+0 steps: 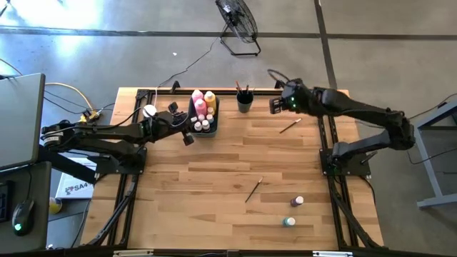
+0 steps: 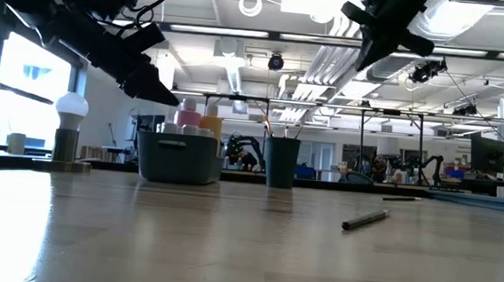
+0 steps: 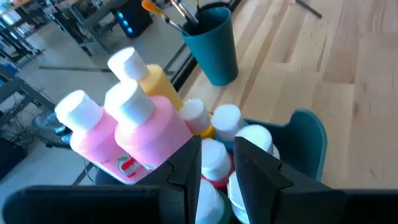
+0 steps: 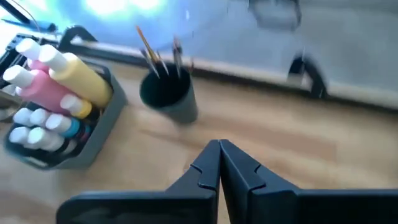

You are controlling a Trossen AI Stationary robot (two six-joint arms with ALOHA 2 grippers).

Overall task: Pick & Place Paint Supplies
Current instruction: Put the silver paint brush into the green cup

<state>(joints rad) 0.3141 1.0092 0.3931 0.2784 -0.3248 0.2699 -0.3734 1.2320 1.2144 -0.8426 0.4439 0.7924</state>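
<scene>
The left gripper [image 1: 187, 135] hangs just left of the teal bin [image 1: 213, 121] in the upper middle of the overhead picture, its fingers [image 3: 186, 163] parted only a little; its own camera looks between them at white caps below, and one is pinched there. The bin already holds the pink bottles [image 3: 146, 127], the yellow bottle [image 3: 158, 84] and a cluster of small paint bottles [image 3: 227, 119]. Just to its right stands the dark cup [image 1: 244, 101] with brush handles sticking out. The right gripper [image 1: 277, 106] hovers right of that cup, fingers pressed together and empty. Work remains further out: one paintbrush [image 1: 288, 126] lies close below the right gripper, a second paintbrush [image 1: 253, 189] rests near the centre of the table, and two small bottles, one with a purple body [image 1: 298, 202] and one teal [image 1: 288, 222], stand at the lower right. As I read it, the right arm is best placed for the nearest brush. To do that well it would need to spread its fingers before coming down, line them across the thin handle instead of along it, and close near the middle so the brush does not swing when lifted. The white knob on a tan base [image 1: 149, 111], at the upper left, is best left alone.
</scene>
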